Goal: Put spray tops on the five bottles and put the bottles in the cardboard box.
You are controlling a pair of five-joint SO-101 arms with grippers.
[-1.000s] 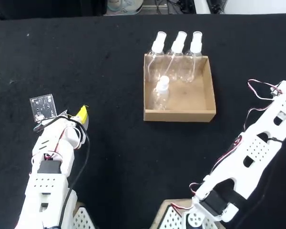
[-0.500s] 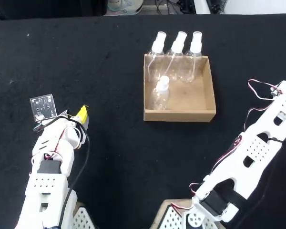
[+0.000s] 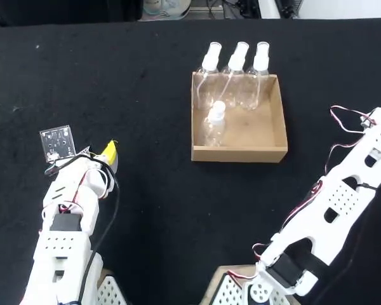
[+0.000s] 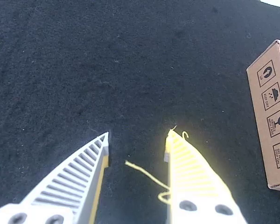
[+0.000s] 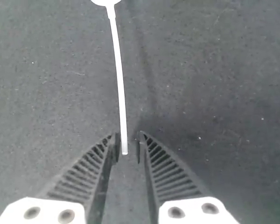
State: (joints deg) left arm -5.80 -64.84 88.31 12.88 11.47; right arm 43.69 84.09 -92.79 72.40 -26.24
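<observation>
The cardboard box (image 3: pixel 240 154) stands right of the table's middle with several clear bottles upright in it. Three bottles (image 3: pixel 236 82) line its far wall and one bottle (image 3: pixel 214 126) stands nearer the front, all with white spray tops. My left gripper (image 4: pixel 137 135) hangs open over bare black cloth at the front left, and the box corner (image 4: pixel 272 116) is off to its side. My right gripper (image 5: pixel 127 136) is open just a crack around the end of a thin white dip tube (image 5: pixel 117 74). The tube leads to a spray top (image 5: pixel 104 1) at the picture's edge.
The black cloth covers the whole table. The left arm (image 3: pixel 73 203) lies along the front left, yellow fingertip (image 3: pixel 110 152) toward the box. The right arm (image 3: pixel 343 197) stretches along the right edge. Open cloth lies between the arms and in front of the box.
</observation>
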